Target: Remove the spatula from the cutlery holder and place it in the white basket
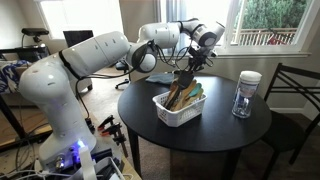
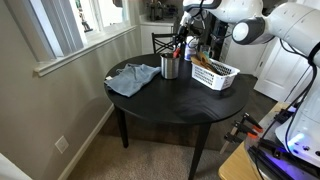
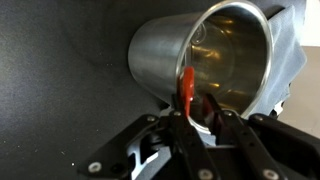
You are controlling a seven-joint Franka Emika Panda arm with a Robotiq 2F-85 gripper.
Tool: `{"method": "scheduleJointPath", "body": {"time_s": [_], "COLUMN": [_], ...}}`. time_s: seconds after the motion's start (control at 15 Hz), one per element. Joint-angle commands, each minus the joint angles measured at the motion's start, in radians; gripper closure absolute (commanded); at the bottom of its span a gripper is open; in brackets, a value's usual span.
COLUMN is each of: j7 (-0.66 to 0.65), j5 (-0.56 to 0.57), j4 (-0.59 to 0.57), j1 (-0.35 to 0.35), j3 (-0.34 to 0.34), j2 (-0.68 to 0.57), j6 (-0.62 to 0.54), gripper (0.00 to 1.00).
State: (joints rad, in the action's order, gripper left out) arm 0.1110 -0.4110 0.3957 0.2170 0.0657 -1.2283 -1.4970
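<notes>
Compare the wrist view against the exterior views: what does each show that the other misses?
Wrist only: the shiny inside of the steel cutlery holder, and the red spatula handle running between the claw fingers; whether they pinch it is unclear. Exterior only: the white basket holding utensils, a clear jar with a white lid, and the robot arm. Shared: holder, claw, blue cloth, black table.
</notes>
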Motion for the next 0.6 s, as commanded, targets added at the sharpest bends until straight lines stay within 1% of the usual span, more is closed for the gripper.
{"method": "scheduleJointPath", "body": {"time_s": [0.0, 0.27, 0.33, 0.4, 0.53], "j7": [0.025, 0.019, 0.009, 0.016, 0.016], "j5": [-0.002, -0.009, 0.030, 0.030, 0.028], "j4": [0.012, -0.003, -0.035, -0.010, -0.020], "j1": [0.008, 0.010, 0.019, 0.022, 0.026], "j3": [0.007, 0.017, 0.065, 0.074, 0.096], "j2": [0.032, 0.060, 0.053, 0.078, 0.092], "j6": [0.020, 0.063, 0.081, 0.083, 0.100], "gripper": [0.99, 1.00, 1.00, 0.99, 0.99]}}
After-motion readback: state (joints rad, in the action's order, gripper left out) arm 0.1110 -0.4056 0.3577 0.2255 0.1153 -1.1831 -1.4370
